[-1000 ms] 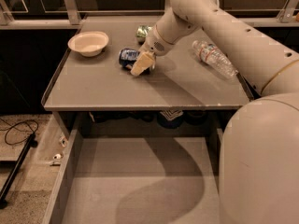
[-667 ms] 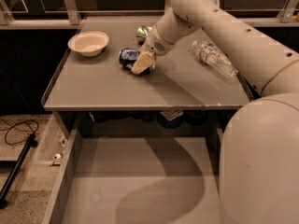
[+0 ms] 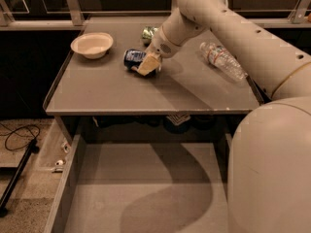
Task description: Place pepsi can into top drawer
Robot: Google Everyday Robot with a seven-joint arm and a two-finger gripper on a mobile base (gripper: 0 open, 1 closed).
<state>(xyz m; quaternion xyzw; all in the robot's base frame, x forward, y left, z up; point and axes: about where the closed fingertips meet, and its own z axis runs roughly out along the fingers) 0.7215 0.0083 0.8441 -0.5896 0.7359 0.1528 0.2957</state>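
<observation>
The arm [image 3: 233, 38] reaches from the right edge across the bench [image 3: 121, 89]. The top drawer [image 3: 146, 188] stands pulled out below the front edge. A clear plastic bottle [image 3: 223, 60] lies near the right edge. A white bowl [image 3: 92, 44] sits near the back left corner. The pepsi can [image 3: 132, 58] lies on its side toward the back edge, left of centre. A green can [image 3: 148, 33] sits just behind it. The hand [image 3: 146, 66] rests at the pepsi can's right end; whether it grips cannot be told.
</observation>
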